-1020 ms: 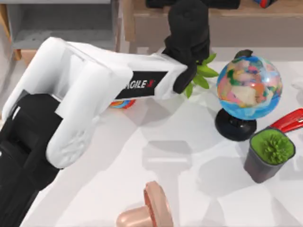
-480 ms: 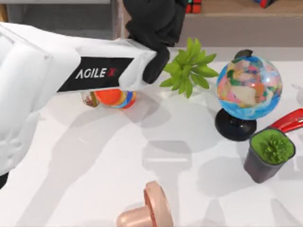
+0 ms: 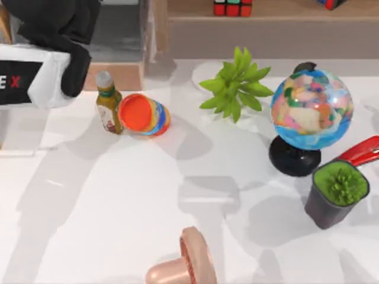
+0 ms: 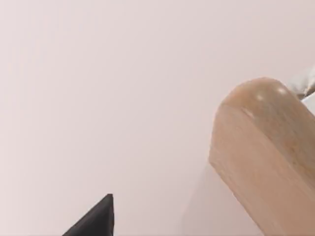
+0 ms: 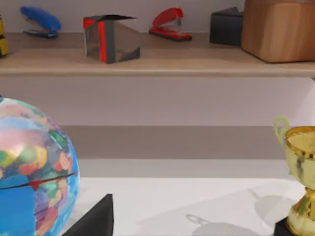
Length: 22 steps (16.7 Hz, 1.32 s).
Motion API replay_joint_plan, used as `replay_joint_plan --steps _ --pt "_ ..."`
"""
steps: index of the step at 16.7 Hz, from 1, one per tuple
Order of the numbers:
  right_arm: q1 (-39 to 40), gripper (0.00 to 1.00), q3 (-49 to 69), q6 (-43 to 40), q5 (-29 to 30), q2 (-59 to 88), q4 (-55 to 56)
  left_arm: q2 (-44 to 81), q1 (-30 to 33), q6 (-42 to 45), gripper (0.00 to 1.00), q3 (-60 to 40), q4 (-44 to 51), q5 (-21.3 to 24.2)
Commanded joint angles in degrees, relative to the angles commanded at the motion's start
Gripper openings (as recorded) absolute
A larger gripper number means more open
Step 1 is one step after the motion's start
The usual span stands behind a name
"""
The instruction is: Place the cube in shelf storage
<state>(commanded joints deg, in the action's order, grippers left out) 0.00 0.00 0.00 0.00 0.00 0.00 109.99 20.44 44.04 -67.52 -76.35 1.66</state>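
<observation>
- Your cube (image 3: 233, 7) sits on the shelf (image 3: 266, 26) near its front edge; a bump could tip it off.
- Left gripper (image 3: 56, 23) hangs over the worktop's (image 3: 118, 207) far-left corner; I cannot tell its fingers' state.

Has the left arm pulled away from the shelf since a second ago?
Yes. In the top view the left gripper has swung from near the green plant toward the table's left, leaving the cube on the shelf storage.
</observation>
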Motion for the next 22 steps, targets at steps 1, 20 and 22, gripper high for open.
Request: replay_joint_plan --steps 1,20,22 --pt "0.0 1.00 0.0 0.0 0.0 0.0 0.0 -1.4 -3.2 2.5 1.00 2.6 -1.1 2.6" --pt "0.0 1.00 0.0 0.0 0.0 0.0 0.0 -1.8 -60.0 43.8 1.00 40.6 -13.0 39.8" --pt "0.0 1.00 0.0 0.0 0.0 0.0 0.0 1.4 -61.3 45.8 1.00 41.9 -12.5 41.2"
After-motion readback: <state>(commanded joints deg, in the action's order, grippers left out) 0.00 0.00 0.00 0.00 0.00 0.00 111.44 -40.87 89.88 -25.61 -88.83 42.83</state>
